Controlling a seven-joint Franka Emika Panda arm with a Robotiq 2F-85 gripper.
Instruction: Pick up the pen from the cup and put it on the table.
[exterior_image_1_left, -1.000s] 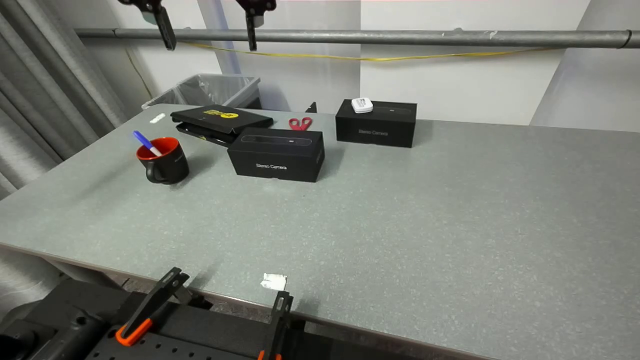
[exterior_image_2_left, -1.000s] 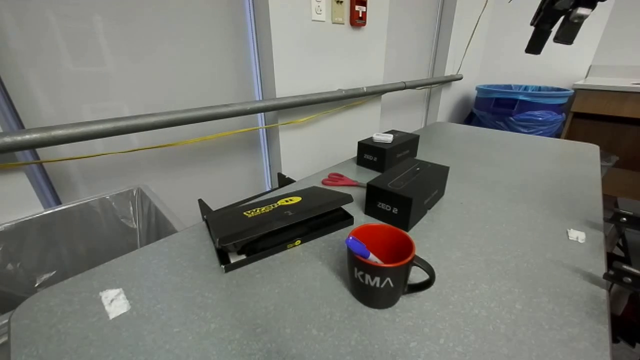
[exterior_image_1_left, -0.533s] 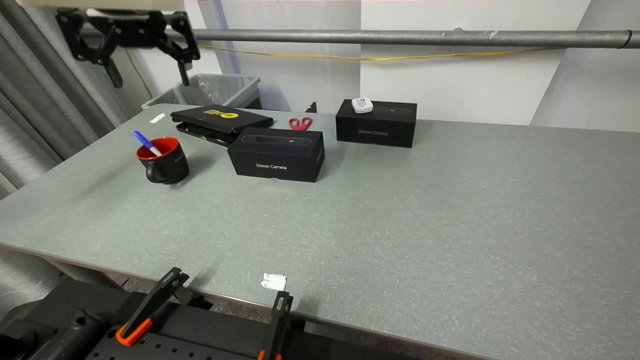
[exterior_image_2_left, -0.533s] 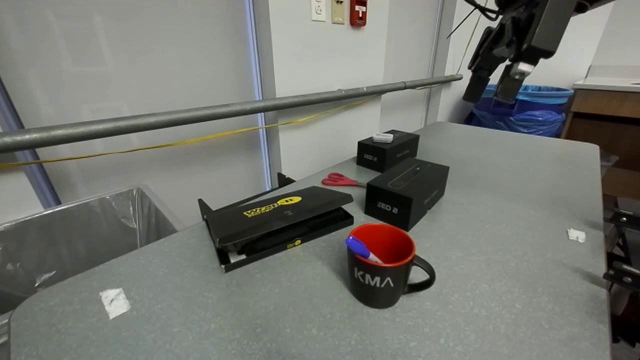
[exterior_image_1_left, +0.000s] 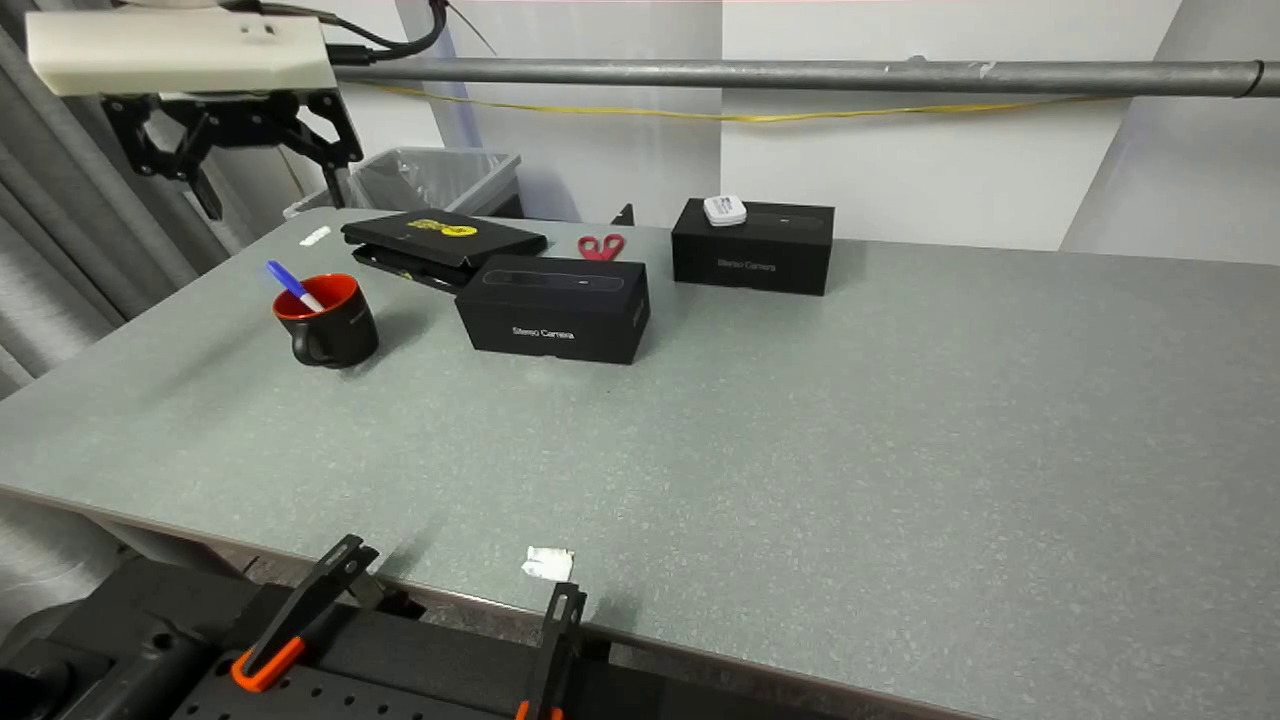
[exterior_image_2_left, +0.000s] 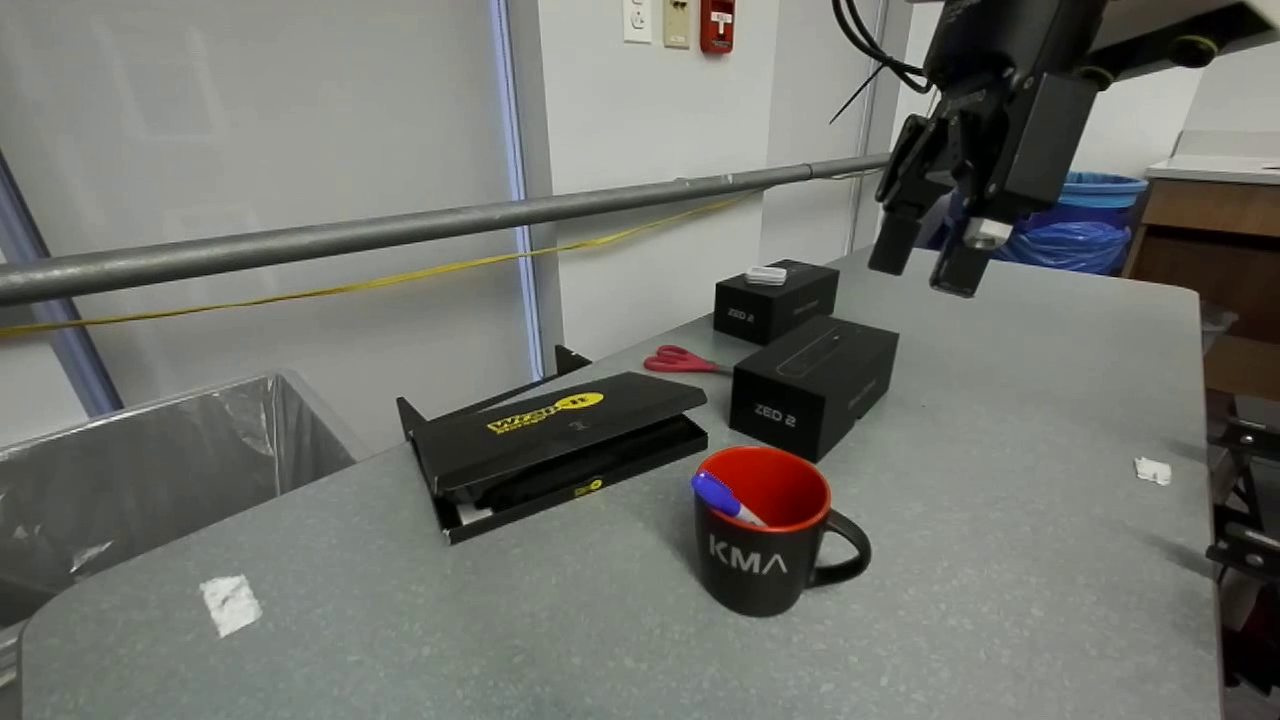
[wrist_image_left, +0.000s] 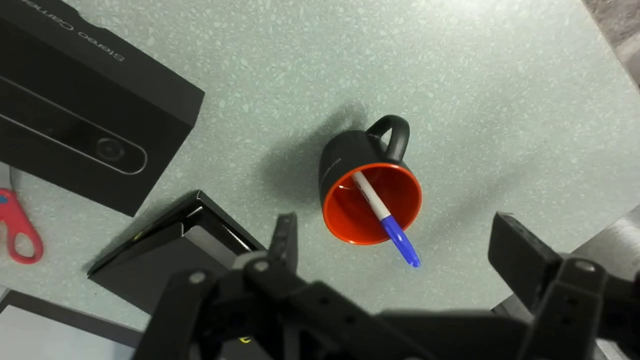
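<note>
The pen leans in the cup with its blue cap up past the rim, in both exterior views. The whitish part goes down into the red inside; its lower end is hidden in an exterior view. The black cup stands upright on the grey table. My gripper is open and empty, in the air above the table, apart from the cup; it also shows in an exterior view. In the wrist view the pen lies between the spread fingers, beyond and below them.
A black stereo camera box and a half-open black flat box stand near the cup. Behind are red scissors and another black box with a white case on top. A bin stands past the table edge.
My gripper has come down into view and moved toward the cup, most in the first half second. It stays open. The pen, the cup and the boxes have not moved.
</note>
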